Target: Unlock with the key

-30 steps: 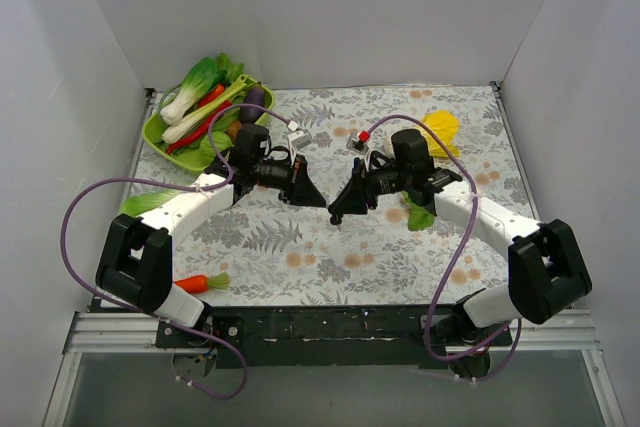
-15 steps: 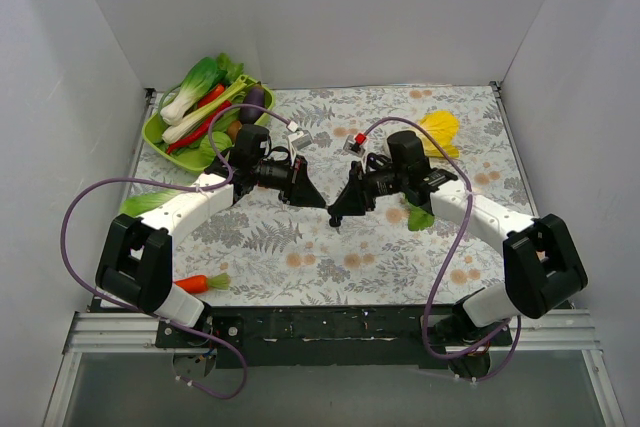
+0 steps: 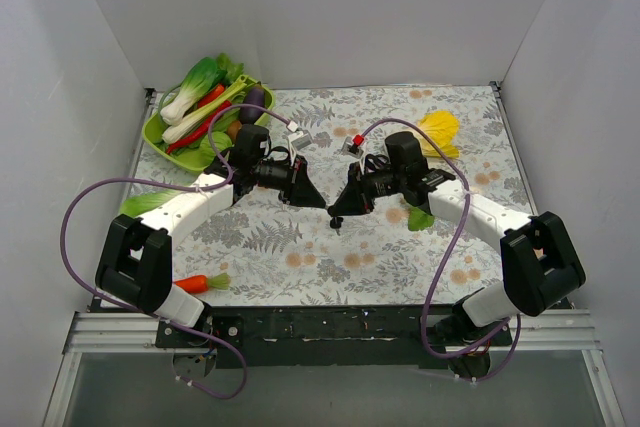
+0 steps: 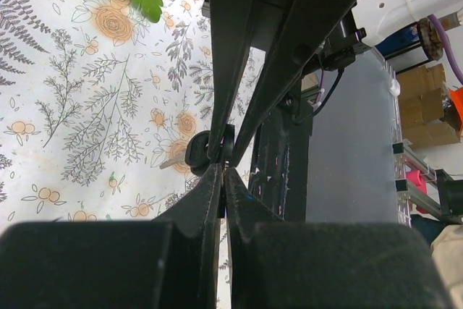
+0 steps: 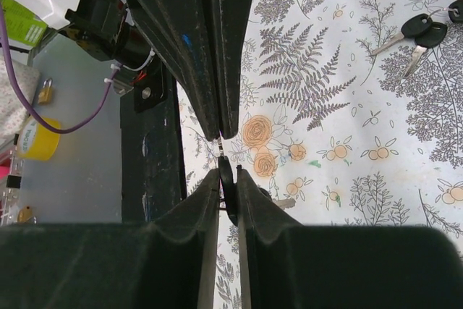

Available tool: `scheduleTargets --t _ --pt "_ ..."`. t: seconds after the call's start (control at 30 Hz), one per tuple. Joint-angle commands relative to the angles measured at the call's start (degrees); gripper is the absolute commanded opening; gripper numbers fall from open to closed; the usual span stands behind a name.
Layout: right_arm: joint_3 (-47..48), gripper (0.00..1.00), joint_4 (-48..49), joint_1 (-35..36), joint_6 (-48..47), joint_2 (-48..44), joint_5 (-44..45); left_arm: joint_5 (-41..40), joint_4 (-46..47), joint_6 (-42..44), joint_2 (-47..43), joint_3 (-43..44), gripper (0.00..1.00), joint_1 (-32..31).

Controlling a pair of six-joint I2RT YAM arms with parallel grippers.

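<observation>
Your right gripper jaws are pinching shut on the black head of the key, and its blade is pointing ahead, away from the jaws. Just beyond those tips, your left gripper is facing them, its jaws closed on the key's blade. No lock is showing on the worktop. Farther off, spare keys are lying on the worktop.
</observation>
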Motion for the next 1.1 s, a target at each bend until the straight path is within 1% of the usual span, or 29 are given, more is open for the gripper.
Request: scheduleTargets --t 0.0,0.03,0.07,0.1,0.23,0.27,0.3,0.33,0.37,0.4,0.43,0.47,0.5,0.57,0.6,0.7,0.8,0.9,1.07 --pt "-0.2 0.15 1.9 0.3 -0.3 -0.4 -2.1 -0.8 0.7 1.2 -3.0 1.8 0.00 0.1" --pt "-0.2 0.13 2.1 0.3 -0.2 -0.6 -2.0 -1.0 0.6 1.2 -2.9 1.7 0.00 0.1" --pt "-0.3 0.08 2.2 0.3 0.0 -0.6 -2.0 -1.1 0.5 1.2 -3.0 1.7 0.00 0.1" --pt "-0.4 0.01 2.5 0.3 0.0 -0.7 -2.0 -1.2 0.5 1.2 -2.9 1.8 0.00 0.1" --pt "-0.9 0.01 3.9 0.3 1.1 -1.2 -1.4 -1.9 0.5 1.1 -2.8 2.0 0.00 0.1" --pt "-1.2 0.01 5.1 0.3 1.8 -1.5 -1.1 -3.3 0.9 0.6 -2.8 2.0 0.04 0.1" --pt "-1.7 0.01 5.6 0.3 2.3 -1.6 -0.7 -4.2 1.2 0.2 -2.8 2.1 0.25 0.1" --pt "-1.8 0.01 6.1 0.2 2.8 -2.2 1.0 -5.3 1.4 -0.1 -2.9 2.0 0.44 0.1" --pt "-2.0 0.01 6.7 0.1 3.2 -2.4 1.9 -7.1 1.5 -0.5 -3.2 2.0 0.59 0.1" --pt "-2.2 0.01 7.3 0.1 3.8 -2.7 2.8 -8.1 1.8 -0.7 -3.4 1.8 0.71 0.1" --pt "-2.6 0.01 7.6 0.0 4.1 -3.5 5.2 -9.0 2.2 -0.9 -3.8 1.7 0.88 0.1" --pt "-2.9 0.01 7.9 -0.1 4.3 -4.0 6.4 -10.0 3.3 -1.1 -4.1 1.4 0.95 0.1" --pt "-3.3 0.01 9.0 -0.7 5.0 -4.6 7.5 -13.5 4.1 -2.1 -5.4 1.0 0.98 0.1" --pt "-4.4 0.01 10.1 -1.5 5.8 -6.2 9.9 -18.5 6.4 -2.6 -7.0 -0.5 0.98 0.2" --pt "-4.8 0.01 10.5 -2.3 6.1 -6.7 10.7 -22.3 6.9 -2.9 -8.6 -0.9 0.98 0.2" --pt "-6.3 0.01 11.1 -3.3 6.1 -9.2 14.6 -27.4 9.6 -4.2 -10.8 -2.7 0.98 0.5" --pt "-7.9 0.01 11.4 -4.9 6.2 -12.1 19.3 -29.4 10.9 -5.1 -12.7 -3.9 0.98 0.7" --pt "-8.9 0.01 10.5 -7.4 6.6 -14.9 24.5 -31.6 12.5 -6.4 -12.7 -4.0 0.98 0.7" --pt "-9.3 0.01 7.1 -12.9 7.2 -19.5 34.0 -35.1 12.4 -9.5 -9.7 -3.3 0.98 0.5"
